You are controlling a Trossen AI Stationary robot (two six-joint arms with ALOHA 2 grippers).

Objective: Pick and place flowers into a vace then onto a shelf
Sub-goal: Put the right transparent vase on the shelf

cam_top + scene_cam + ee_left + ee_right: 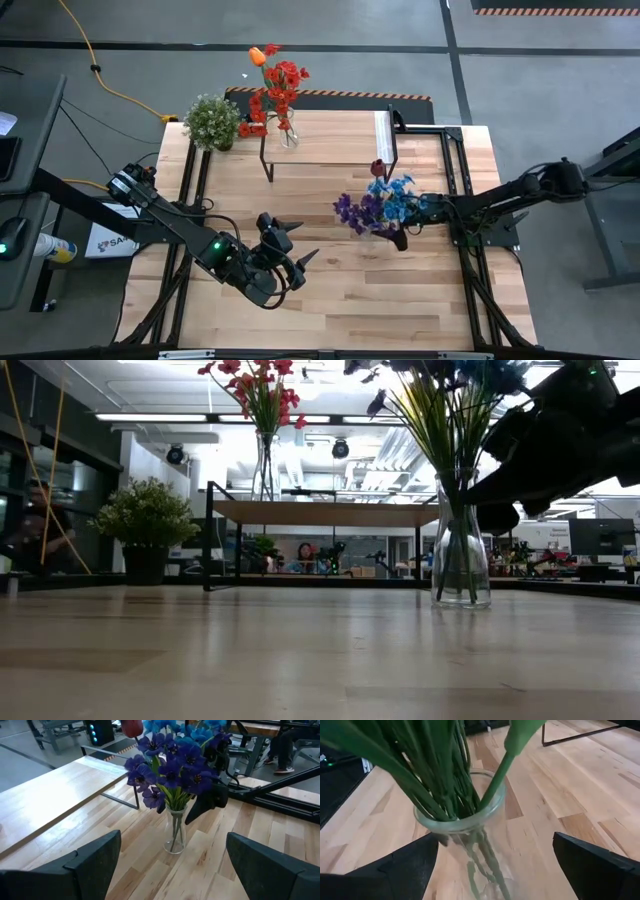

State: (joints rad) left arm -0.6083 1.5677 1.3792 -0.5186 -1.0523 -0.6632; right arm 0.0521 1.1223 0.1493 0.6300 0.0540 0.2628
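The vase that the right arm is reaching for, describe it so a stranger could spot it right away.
Start at the wooden table, then find the low shelf. In front of the shelf, on the tabletop, stands a clear glass vase at the right tool. It holds purple and blue flowers; the vase on the shelf holds red ones.

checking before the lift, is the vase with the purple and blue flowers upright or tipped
Upright: the glass vase stands flat on the table, its stems fanning up out of its mouth.
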